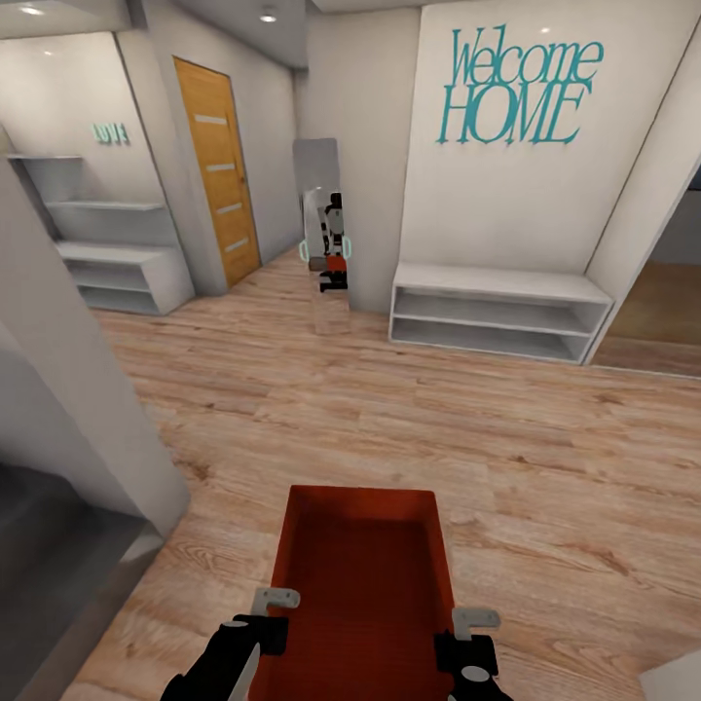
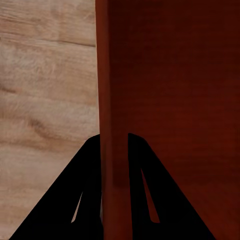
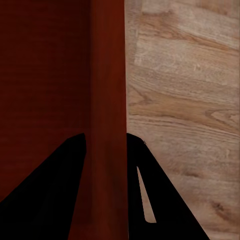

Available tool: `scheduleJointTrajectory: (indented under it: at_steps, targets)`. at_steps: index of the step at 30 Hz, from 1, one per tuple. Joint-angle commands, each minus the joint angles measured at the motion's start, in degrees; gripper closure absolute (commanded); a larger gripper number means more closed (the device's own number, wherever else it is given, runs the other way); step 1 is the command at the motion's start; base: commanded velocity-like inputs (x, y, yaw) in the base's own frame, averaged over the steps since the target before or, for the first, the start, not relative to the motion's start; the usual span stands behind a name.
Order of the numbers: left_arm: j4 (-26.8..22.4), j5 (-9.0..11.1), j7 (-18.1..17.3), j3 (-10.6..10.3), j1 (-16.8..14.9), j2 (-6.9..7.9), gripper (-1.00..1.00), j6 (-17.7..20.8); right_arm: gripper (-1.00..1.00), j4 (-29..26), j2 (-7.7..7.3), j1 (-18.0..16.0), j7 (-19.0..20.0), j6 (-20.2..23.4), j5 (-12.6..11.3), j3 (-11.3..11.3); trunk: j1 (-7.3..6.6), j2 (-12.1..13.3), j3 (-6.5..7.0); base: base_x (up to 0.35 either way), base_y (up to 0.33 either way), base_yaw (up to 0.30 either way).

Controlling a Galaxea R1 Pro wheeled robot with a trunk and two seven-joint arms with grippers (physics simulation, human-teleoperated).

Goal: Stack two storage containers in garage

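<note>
Jaws of left gripper (image 2: 114, 150) and right gripper (image 3: 105, 150) clamped on opposite long walls of storage container (image 1: 362, 574); long axis pointing far, between both arms.

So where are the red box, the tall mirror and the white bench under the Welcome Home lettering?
storage container (image 1: 360, 574): head view, on its inner floor.
mirror (image 1: 313, 166): head view, on its upper glass.
white bench (image 1: 497, 283): head view, on its top board.

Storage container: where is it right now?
The storage container sits low and centre in the head view, carried over the wood-plank floor, with the left gripper and right gripper each clamped on a side wall.
</note>
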Motion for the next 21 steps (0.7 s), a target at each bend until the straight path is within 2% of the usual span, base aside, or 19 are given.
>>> scheduleJointTrajectory:
  at_steps: [1, 6, 14, 21]
  targets:
    - [0.49, -0.48, 0.27, -0.67, 0.03, -0.05, 1.00, 0.24, 1.00, -1.60, -0.06, -0.12, -0.46, -0.02, -0.33, 0.25, 0.03, -0.03, -0.05, 0.323, 0.000, 0.000]
    - [0.49, -0.48, 0.27, -0.67, 0.03, -0.05, 1.00, 0.24, 1.00, -1.60, -0.18, -0.12, -0.46, -0.02, -0.35, 0.20, 0.03, -0.03, -0.05, 0.323, 0.000, 0.035]
    - [0.50, -0.48, 0.27, -0.67, 0.03, -0.05, 1.00, 0.24, 1.00, -1.60, -0.25, -0.12, -0.46, -0.02, -0.43, 0.19, 0.03, -0.03, -0.05, 0.323, 0.000, 0.231]
    - [0.46, -0.49, 0.27, -0.67, 0.03, -0.05, 1.00, 0.24, 1.00, -1.60, -0.25, -0.12, -0.46, -0.03, -0.44, 0.19, 0.03, -0.03, -0.05, 0.323, 0.000, 0.044]
